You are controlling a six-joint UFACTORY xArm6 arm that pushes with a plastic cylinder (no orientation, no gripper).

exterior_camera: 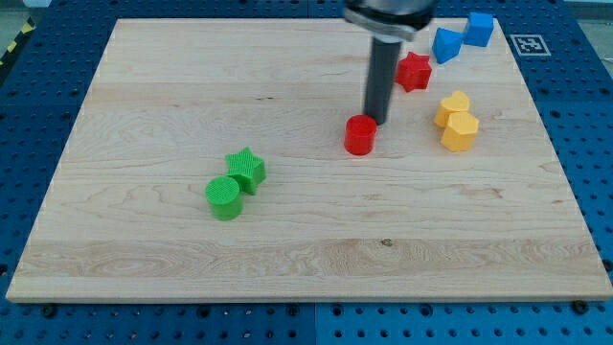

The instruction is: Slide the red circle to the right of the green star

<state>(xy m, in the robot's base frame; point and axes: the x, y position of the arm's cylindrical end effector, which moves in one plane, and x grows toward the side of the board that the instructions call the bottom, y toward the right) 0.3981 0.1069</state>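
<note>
Eight small blocks sit on one pale wooden tabletop (306, 249), which fills most of the frame over a blue pegged base (29, 144).

Rod: dark, straight, coming down from the top centre-right of the frame. My tip (376, 122) rests on the wood just above and slightly right of the red circle (360, 135), touching it or very nearly so; contact cannot be told for sure. No jaws on this arm, only the rod, so nothing spread, pressed together or pinching.

Task blocks: red circle sits a little right of centre, upright. Green star (247, 170) lies left of centre, well apart from the red circle, lower and to its left.

Other blocks:
- Green circle (224, 197), lower left of the green star and touching it or just beside it.
- Two yellow blocks, right of the frame, touching each other: the upper one (453, 107) rounded and lobed, exact shape unclear; the lower one (461, 131) looks hexagonal.
- Red star (414, 72), upper right, just right of the rod's shaft.
- Two blue blocks at the upper right edge: one angular, shape unclear (445, 45); one a cube (480, 29), just beside it.

Small printed marker tag (530, 44) off the board's upper right corner.
</note>
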